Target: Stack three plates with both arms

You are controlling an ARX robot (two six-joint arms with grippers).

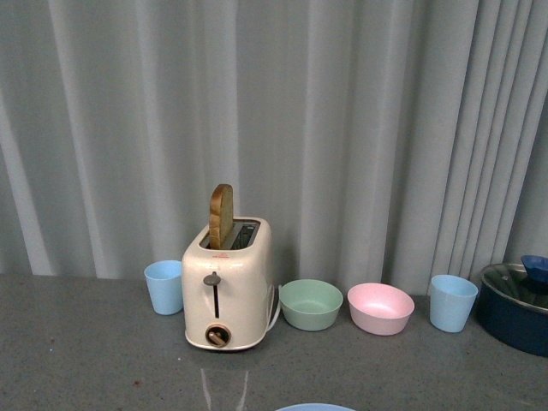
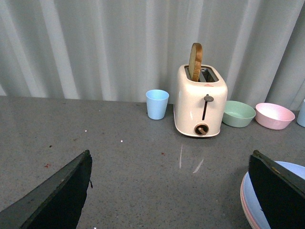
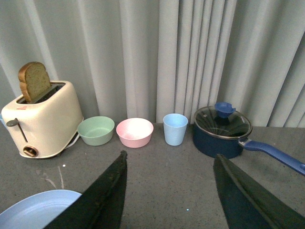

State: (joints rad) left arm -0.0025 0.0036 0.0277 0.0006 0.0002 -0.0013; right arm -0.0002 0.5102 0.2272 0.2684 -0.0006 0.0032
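Note:
A light blue plate (image 2: 251, 198) lies on the grey table, with the pink rim (image 2: 243, 199) of another plate showing just under it. The same blue plate (image 3: 33, 210) shows in the right wrist view, and its far edge (image 1: 315, 408) peeks in at the bottom of the front view. My left gripper (image 2: 169, 191) is open over bare table, and one finger (image 2: 279, 191) covers part of the stack. My right gripper (image 3: 174, 191) is open too, with nothing between its fingers and the plate beside one finger (image 3: 102, 195). No cream plate can be made out.
Along the curtain stand a blue cup (image 1: 163, 287), a cream toaster (image 1: 227, 287) holding a bread slice, a green bowl (image 1: 311, 304), a pink bowl (image 1: 380, 308) and a second blue cup (image 1: 452, 302). A dark blue lidded pot (image 3: 221, 131) has its handle pointing sideways.

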